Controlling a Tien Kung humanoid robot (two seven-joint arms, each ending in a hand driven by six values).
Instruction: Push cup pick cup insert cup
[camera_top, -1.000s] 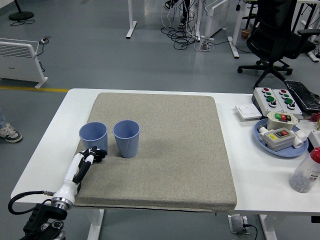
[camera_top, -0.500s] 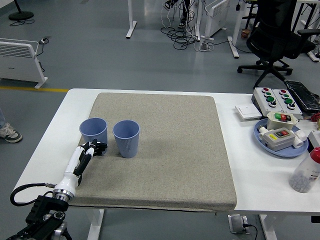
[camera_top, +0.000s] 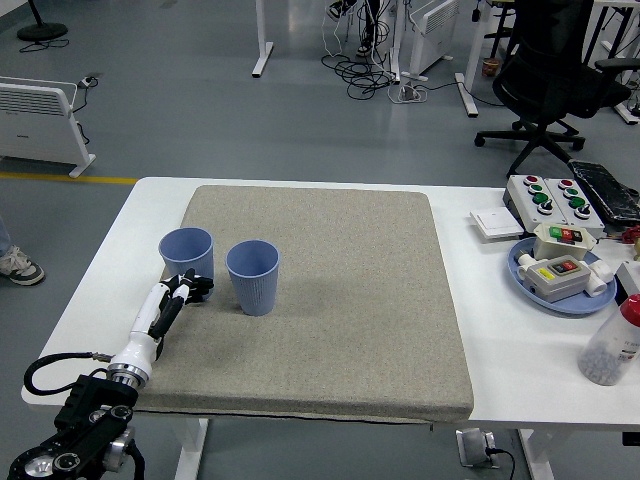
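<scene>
Against the left blue cup (camera_top: 186, 253), the left hand's (camera_top: 186, 291) curled fingers (camera_top: 197, 287) press, empty.

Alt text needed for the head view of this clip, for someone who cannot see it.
The robot's left hand reaches up to the near side of a blue cup on a beige mat, with a second blue cup standing just to its right. A blue tray of button boxes sits at the white table's right edge.

We are seeing a mat (camera_top: 340, 300) lying on the counter (camera_top: 480, 350), two cups on its left part, left cup (camera_top: 187, 256) beside right cup (camera_top: 253, 277), robot hand (camera_top: 183, 293) just before the left cup
</scene>
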